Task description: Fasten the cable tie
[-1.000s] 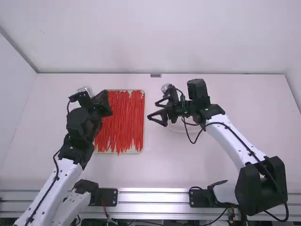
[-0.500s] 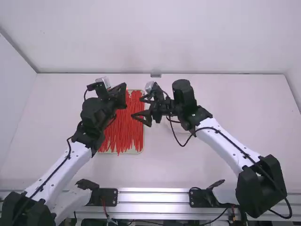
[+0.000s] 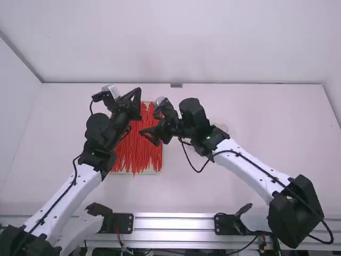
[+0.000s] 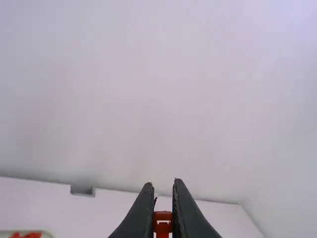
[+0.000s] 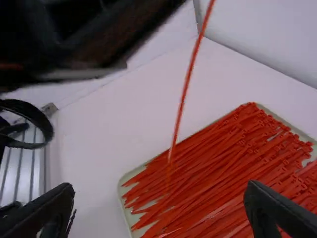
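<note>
Just left of the bench's (image 3: 266, 117) middle lies a flat, pale tray (image 3: 162, 160). It is filled with a loose pile of red cable ties (image 3: 141, 152). Most of them lie roughly parallel, their long axes running from the near rim to the far rim in the high view. The right wrist view shows the tray's rounded pale corner (image 5: 125, 191) with the ties (image 5: 233, 163) fanned across it, some crossing one another.

Above the far end of the tray hangs the left tool (image 3: 136, 97). In its own wrist view its two fingers (image 4: 162, 184) are pressed nearly together, pinching the square head of one red cable tie (image 4: 162, 224). The head sits low between them, and its locking end faces along the fingers toward the far wall.

The right wrist view shows this held tie (image 5: 185, 91) as one long, straight strand. It slants down from the picture's top edge, beside the dark blur of the left arm. The strand thins to a tip that ends over the pile near the tray's corner. I cannot tell whether the tip touches the ties below. In the high view the strand cannot be told apart from the red pile beneath it.

The right tool (image 3: 151, 134) is over the tray's right half, just beside the left tool and lower in the picture. Its fingers are spread wide and grip nothing. In its own wrist view (image 5: 158, 191) the fingers stand far apart, with the pile between them.
</note>
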Controlling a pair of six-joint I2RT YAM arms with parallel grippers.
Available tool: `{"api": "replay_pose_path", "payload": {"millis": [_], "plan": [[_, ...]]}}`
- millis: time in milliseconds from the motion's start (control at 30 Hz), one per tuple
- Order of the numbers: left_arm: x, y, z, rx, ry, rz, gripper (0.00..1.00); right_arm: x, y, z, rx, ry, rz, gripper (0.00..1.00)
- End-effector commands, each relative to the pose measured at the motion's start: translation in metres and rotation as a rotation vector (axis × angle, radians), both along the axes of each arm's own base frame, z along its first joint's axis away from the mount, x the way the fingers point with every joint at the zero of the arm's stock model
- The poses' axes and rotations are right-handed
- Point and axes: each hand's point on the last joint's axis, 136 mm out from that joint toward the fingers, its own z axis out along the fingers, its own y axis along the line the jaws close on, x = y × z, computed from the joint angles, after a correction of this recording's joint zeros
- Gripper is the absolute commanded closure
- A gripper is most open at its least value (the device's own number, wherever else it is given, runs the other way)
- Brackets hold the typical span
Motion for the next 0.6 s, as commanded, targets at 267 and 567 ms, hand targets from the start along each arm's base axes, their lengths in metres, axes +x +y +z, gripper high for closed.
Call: {"api": "replay_pose_path", "payload": {"millis": [267,567], "plan": [[-0.028,0.007,0.047,-0.034,-0.114,-0.009,0.98,0.008,0.003,0.003,-0.023,-0.025,-0.05,0.48],[-0.028,0.006,0.045,-0.04,-0.108,-0.014,0.93,0.007,0.003,0.002,-0.026,-0.021,-0.048,1.0]]}}
